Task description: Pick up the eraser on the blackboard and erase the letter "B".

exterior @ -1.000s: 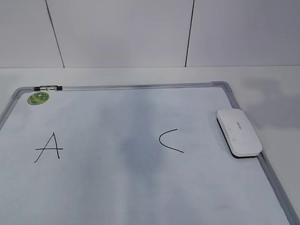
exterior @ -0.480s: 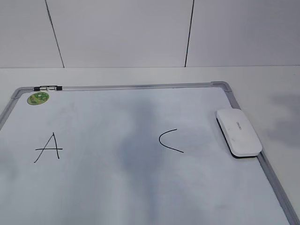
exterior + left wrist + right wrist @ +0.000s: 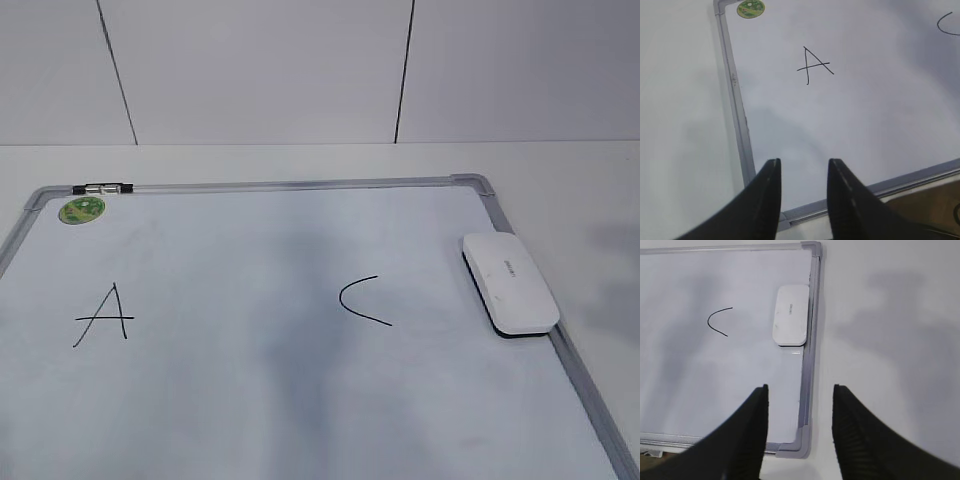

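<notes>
Nothing on the board (image 3: 300, 420) moved, shadows shifted | eraser (image 3: 509, 283) lies on right frame beside "C" (image 3: 362, 300) | left gripper (image 3: 802, 187) jaws apart, empty | right gripper (image 3: 800, 412) jaws wide, empty

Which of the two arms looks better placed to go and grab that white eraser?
The right one, probably. The eraser lies at the board's right edge, straight ahead of the right gripper and its open fingers. The left gripper faces the "A" side.

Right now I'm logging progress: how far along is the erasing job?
It looks finished: the whiteboard shows only the "A" and "C", no "B" between them. The eraser lies at the right frame. Both grippers hang open, empty. Nothing seems left.
</notes>
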Controlling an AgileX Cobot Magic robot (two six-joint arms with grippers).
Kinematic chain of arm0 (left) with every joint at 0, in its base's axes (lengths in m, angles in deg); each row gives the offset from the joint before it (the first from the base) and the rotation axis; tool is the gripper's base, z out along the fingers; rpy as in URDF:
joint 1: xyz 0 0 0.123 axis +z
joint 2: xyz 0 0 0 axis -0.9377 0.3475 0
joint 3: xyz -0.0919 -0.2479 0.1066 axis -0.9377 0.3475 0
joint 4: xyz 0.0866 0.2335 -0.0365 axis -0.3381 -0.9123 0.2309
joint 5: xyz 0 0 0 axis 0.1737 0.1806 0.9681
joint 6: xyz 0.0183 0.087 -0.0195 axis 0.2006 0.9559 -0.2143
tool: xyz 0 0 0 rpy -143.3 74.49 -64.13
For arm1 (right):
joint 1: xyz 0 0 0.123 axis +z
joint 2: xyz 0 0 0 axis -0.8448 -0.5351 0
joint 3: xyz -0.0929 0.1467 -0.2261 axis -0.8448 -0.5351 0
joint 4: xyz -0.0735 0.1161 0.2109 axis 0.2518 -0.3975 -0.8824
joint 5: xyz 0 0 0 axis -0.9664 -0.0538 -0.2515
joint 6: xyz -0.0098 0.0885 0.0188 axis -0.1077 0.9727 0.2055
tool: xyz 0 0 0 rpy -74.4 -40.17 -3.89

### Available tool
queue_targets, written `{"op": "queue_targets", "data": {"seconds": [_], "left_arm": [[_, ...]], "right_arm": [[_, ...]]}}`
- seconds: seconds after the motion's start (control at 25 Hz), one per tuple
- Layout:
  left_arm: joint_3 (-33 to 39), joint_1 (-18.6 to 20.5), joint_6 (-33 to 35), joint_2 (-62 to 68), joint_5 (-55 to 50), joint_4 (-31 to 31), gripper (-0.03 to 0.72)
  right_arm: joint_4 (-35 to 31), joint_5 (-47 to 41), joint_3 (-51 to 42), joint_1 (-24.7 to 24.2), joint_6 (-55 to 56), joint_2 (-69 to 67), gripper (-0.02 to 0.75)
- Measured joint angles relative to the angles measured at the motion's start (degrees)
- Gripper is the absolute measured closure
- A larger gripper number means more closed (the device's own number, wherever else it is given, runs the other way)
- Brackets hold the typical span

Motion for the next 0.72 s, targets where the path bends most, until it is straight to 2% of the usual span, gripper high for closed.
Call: {"op": "queue_targets", "data": {"seconds": [0.4,0.72], "left_arm": [[5.5,-5.8,1.4,-1.8,1.5,0.2,0.446],[7.8,-6.1,0.7,-8.0,6.7,0.1,0.446]], "right_arm": [[0.3,-0.1,-11.0,0.0,-0.1,15.5,0.417],[5.4,3.4,-21.1,0.0,-1.8,26.0,0.419]]}}
